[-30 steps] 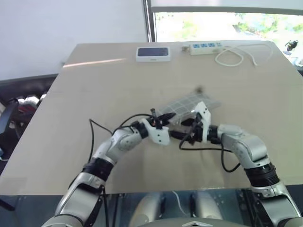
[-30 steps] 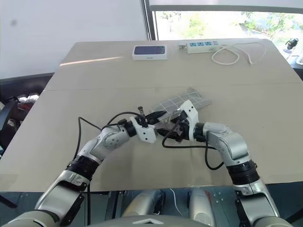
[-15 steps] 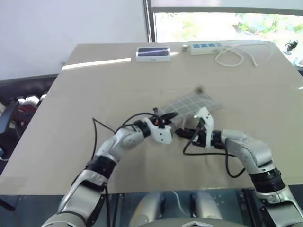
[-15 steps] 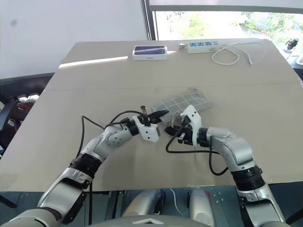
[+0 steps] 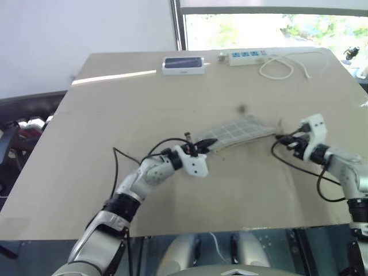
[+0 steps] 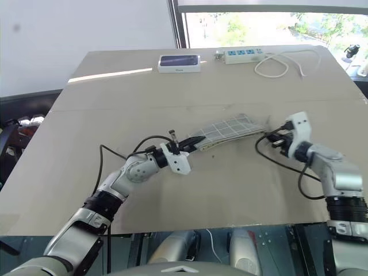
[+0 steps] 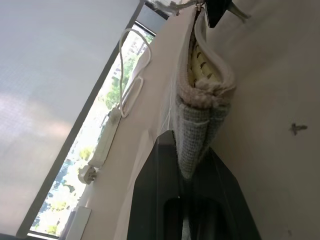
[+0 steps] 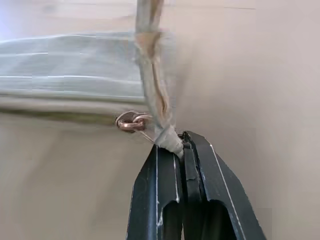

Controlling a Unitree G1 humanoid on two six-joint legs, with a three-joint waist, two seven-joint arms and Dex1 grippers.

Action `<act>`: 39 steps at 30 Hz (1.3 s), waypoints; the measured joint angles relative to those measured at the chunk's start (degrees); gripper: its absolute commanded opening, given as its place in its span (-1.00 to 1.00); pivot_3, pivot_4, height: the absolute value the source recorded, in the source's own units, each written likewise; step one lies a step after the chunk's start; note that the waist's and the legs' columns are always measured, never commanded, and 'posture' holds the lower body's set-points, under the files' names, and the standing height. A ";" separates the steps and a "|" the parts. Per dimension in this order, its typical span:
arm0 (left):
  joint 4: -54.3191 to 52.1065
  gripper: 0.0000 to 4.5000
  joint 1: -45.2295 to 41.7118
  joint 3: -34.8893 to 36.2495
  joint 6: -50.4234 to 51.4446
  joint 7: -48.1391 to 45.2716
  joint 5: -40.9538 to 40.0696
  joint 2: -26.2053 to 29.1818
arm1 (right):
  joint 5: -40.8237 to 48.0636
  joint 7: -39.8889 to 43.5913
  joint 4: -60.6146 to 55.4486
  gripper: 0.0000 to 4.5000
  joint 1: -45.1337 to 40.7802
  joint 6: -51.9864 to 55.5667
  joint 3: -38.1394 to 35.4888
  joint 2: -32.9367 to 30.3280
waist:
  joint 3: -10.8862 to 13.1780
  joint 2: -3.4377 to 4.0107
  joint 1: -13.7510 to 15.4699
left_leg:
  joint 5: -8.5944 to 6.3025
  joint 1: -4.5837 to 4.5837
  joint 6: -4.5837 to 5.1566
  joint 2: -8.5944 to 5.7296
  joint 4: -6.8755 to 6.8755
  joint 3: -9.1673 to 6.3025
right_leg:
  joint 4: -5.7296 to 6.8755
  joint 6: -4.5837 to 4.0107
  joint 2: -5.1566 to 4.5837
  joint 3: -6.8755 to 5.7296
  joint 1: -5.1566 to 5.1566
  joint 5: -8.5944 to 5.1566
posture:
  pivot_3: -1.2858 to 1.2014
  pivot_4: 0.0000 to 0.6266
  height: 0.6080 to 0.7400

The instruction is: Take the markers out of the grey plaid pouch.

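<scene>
The grey plaid pouch (image 5: 238, 131) hangs stretched just above the table (image 5: 144, 109), between my two grippers. My left gripper (image 5: 210, 142) is shut on the pouch's near left end, and its fingers (image 7: 165, 165) pinch the fabric corner (image 7: 195, 145). The slit along the top gapes and shows yellowish lining (image 7: 200, 62). My right gripper (image 5: 280, 138) is shut on a grey fabric pull tab (image 8: 167, 137) at the pouch's right end, beside a small copper ring (image 8: 131, 122). The markers are hidden.
A white-and-dark-blue box (image 5: 184, 64) lies at the table's far edge. To its right is a white power strip (image 5: 244, 56) with a looped white cord (image 5: 287, 66). The window runs behind them. The table's right edge is close to my right arm.
My right gripper has shut on the pull tab and swung far to the right, pulling the pouch's zipper open. My left gripper has kept its grip in place.
</scene>
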 measured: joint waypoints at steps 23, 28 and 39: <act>-2.77 -1.00 1.97 1.46 6.33 -6.50 -7.51 -3.02 | 14.76 4.23 -23.04 -0.99 4.35 13.39 0.00 1.15 | 0.01 -0.07 0.55 | -0.01 -0.10 0.01 0.02 0.12 -0.07 | -0.05 0.00 0.01 -0.09 0.02 0.00 | 0.03 -0.52 1.00; -2.77 -1.00 1.70 1.42 6.33 -6.79 -7.59 -4.04 | 13.07 3.78 -20.96 -0.99 3.58 12.93 1.78 1.17 | 0.01 -0.07 0.48 | 0.00 -0.10 0.01 0.02 0.16 -0.06 | -0.02 0.00 0.01 -0.09 0.02 0.00 | 0.03 -0.52 1.00; -5.55 -1.00 2.49 0.16 9.30 -15.41 -17.27 -6.26 | 1.02 3.19 -15.14 -0.72 -1.43 4.17 11.65 1.74 | 0.01 -0.06 0.30 | 0.00 -0.15 0.00 0.02 0.29 -0.06 | 0.01 0.00 0.02 -0.10 0.00 0.00 | 0.03 -0.52 1.00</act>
